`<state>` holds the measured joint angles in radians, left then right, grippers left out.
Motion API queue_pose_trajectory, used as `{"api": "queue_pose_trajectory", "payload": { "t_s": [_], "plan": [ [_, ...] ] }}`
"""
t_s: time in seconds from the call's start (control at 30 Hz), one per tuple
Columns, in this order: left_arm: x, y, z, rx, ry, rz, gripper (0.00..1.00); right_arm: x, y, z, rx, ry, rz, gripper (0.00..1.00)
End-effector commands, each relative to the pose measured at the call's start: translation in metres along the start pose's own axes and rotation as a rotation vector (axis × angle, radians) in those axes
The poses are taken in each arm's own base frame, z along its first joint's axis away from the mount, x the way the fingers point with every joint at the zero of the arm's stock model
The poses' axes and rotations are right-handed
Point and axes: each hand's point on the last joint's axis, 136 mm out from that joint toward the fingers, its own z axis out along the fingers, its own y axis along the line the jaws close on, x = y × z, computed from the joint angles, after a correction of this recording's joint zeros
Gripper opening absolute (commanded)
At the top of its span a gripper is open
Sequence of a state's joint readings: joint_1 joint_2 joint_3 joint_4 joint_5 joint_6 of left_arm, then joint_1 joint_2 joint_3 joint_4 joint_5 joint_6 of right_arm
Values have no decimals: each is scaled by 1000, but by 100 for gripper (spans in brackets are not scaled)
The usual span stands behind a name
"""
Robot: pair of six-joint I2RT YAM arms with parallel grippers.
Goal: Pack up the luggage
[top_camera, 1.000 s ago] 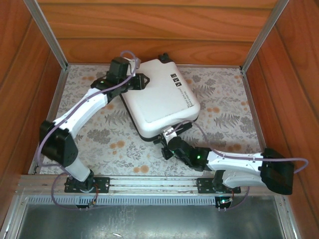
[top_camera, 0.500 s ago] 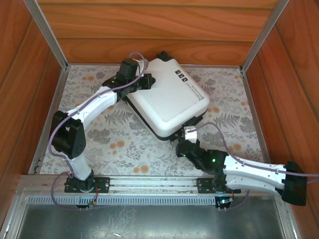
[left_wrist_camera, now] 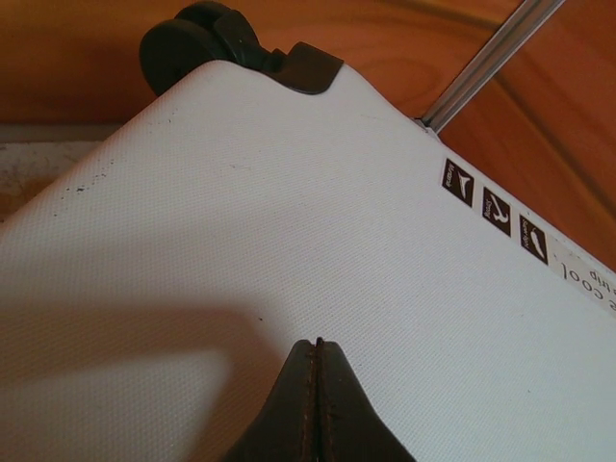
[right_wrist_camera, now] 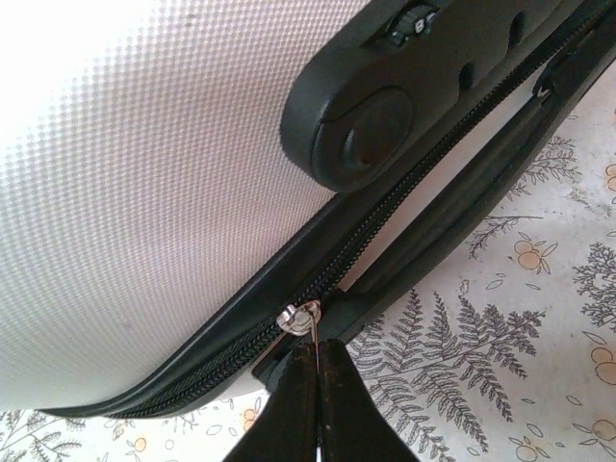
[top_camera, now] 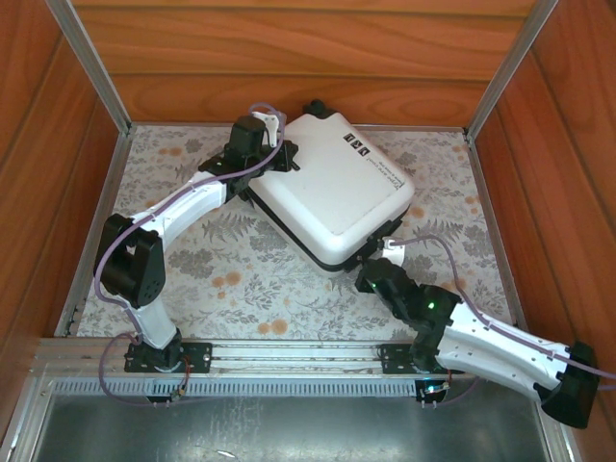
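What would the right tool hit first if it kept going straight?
The zipper seam of the luggage, right ahead; the right tool, shut on the zipper pull, points at it, seemingly almost touching.

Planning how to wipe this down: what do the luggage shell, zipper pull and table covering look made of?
The luggage shell: probably hard plastic, white, matte, finely dimpled. The zipper pull: likely metal, silvery with glints. The table covering: flat printed fern pattern, perhaps fabric or vinyl; unclear.

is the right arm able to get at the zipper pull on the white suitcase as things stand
Likely yes: the right gripper is shut on the zipper pull at the near corner of the suitcase, nothing in between.
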<state>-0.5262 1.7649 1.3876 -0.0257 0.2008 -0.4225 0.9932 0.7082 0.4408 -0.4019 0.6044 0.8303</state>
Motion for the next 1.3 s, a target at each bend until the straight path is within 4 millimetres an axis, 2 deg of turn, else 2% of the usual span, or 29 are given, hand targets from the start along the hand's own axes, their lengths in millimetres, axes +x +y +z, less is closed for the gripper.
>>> {"api": "queue_pose_trajectory", "payload": {
  "t_s": [0.0,0.13,0.33,0.63,0.97,1.27],
  "plan": [
    [197,114,8,-344,570,-126,0,4,-26,4,105,16,-97,0],
    [201,118,9,-356,574,-113,0,-2,-27,12,89,3,-110,0],
    [205,124,11,-364,582,-112,0,-3,-47,24,155,42,-50,0],
    [207,126,11,-374,584,-100,0,-22,-82,19,288,-80,29,0],
    [213,129,10,-379,597,-101,0,-44,-88,26,230,-256,-48,0],
    [213,128,10,-376,596,-98,0,-45,-110,41,233,-175,66,0]
  ]
}}
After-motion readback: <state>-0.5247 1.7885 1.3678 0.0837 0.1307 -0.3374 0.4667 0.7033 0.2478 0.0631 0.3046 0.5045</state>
